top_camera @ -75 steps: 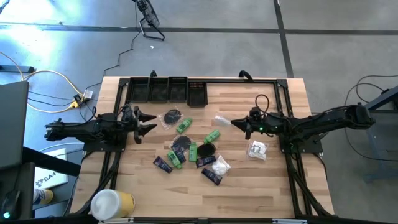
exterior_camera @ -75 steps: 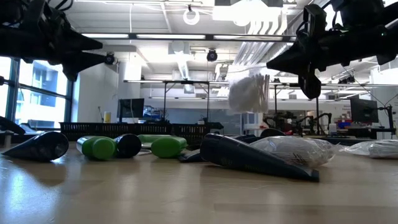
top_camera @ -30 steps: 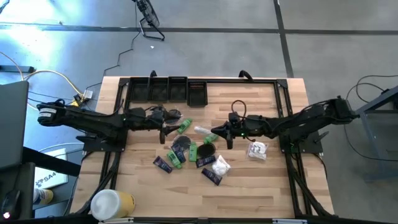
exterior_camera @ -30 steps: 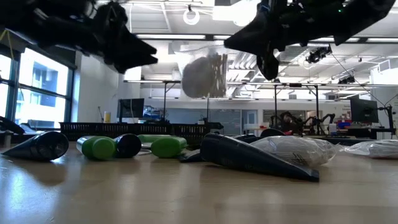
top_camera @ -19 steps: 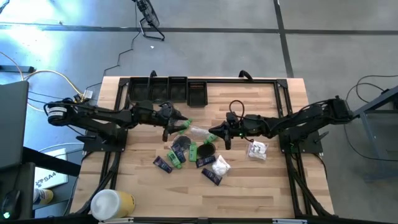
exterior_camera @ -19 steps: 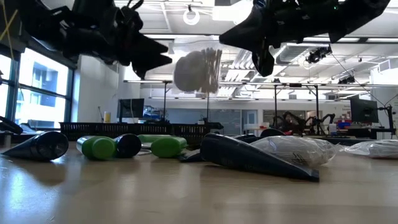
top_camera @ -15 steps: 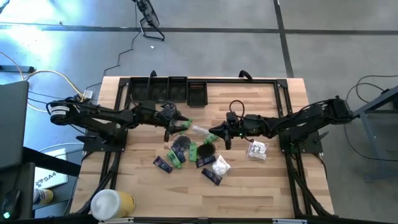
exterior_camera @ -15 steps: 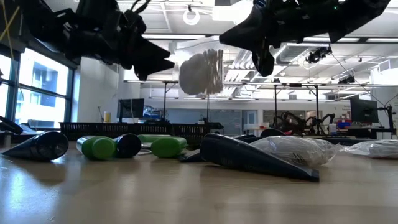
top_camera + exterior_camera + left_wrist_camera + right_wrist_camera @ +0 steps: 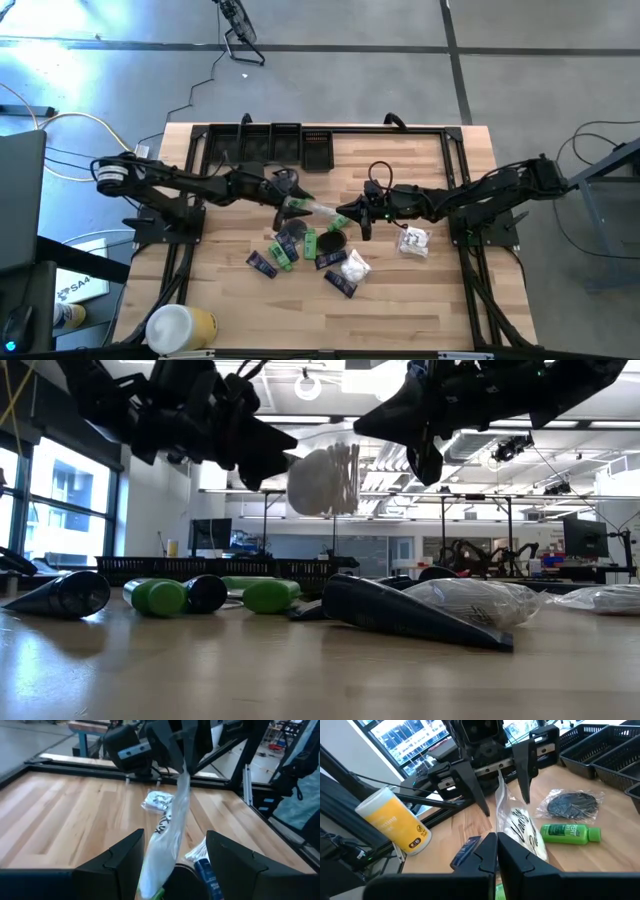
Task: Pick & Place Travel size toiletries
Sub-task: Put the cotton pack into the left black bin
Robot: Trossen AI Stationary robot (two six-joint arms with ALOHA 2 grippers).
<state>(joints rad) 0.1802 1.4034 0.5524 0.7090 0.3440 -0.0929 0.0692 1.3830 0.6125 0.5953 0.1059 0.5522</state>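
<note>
My right claw (image 9: 343,212) gripped a clear plastic packet (image 9: 318,209) midair; my left claw (image 9: 289,205) gaped around it. Trays (image 9: 270,146) looked empty; the other toiletries (image 9: 300,246) littered the desk (image 9: 440,290).

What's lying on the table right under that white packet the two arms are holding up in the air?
Under the white packet, green bottles and a round black disc lie on the table. The left tool and right tool cover what sits directly beneath them.

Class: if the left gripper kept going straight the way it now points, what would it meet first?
Most likely the white plastic-wrapped packet, hanging between the open jaws of the left gripper. The right gripper holds it from the far side.
</note>
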